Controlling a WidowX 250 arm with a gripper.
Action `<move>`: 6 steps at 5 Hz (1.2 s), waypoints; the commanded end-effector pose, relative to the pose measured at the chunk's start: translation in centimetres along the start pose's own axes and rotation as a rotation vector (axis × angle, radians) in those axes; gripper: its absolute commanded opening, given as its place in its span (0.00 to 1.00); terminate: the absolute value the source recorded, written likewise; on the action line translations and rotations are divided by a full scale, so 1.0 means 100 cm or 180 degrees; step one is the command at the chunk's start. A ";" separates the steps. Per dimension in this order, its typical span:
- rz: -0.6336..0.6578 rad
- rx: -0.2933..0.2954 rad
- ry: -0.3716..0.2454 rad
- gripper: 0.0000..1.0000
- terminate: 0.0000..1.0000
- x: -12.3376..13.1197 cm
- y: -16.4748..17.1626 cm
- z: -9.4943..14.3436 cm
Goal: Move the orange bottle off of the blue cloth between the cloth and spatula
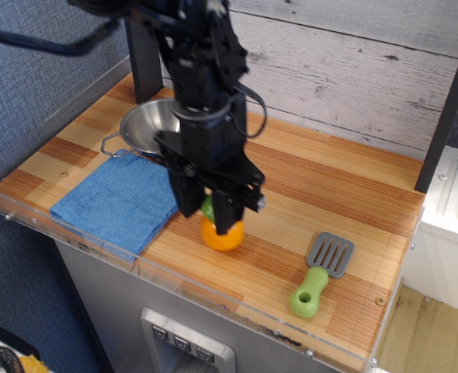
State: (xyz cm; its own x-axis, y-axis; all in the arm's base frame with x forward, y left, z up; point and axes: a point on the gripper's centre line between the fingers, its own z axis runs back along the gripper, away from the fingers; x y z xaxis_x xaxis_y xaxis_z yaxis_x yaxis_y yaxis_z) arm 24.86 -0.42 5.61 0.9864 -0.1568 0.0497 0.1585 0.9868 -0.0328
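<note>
The orange bottle (pixel 222 235), squat with a green cap, is near the table's front, between the blue cloth (pixel 120 200) on the left and the spatula (pixel 322 273) on the right. My black gripper (pixel 209 210) reaches down over it with its fingers on either side of the green cap, shut on the bottle. Whether the bottle rests on the wood or hangs just above it I cannot tell. The blue cloth lies flat and bare. The spatula, with grey blade and lime-green handle, lies near the front right.
A steel bowl (pixel 147 124) with a small handle stands behind the cloth, partly hidden by my arm. A clear plastic rim (pixel 97 245) runs along the table's front and left edges. A black post (pixel 142 47) stands at the back left.
</note>
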 end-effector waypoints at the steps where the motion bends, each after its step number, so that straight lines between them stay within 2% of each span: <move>1: -0.0111 -0.0068 -0.0032 0.00 0.00 0.002 -0.007 -0.005; 2: -0.0125 -0.0073 -0.0009 1.00 0.00 0.002 -0.008 -0.008; 3: -0.0114 -0.0056 0.0019 1.00 0.00 0.002 -0.009 -0.006; 4: -0.0085 0.0069 -0.0093 1.00 0.00 0.003 -0.006 0.017; 5: 0.0183 0.0295 -0.0391 1.00 0.00 0.003 0.011 0.068; 6: 0.0451 0.0464 -0.0435 1.00 0.00 0.006 0.029 0.091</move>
State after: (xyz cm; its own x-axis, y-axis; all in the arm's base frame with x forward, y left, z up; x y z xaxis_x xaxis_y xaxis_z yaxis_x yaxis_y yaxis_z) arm 25.55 2.60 13.52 0.9887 -0.0228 0.1480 0.0098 0.9961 0.0877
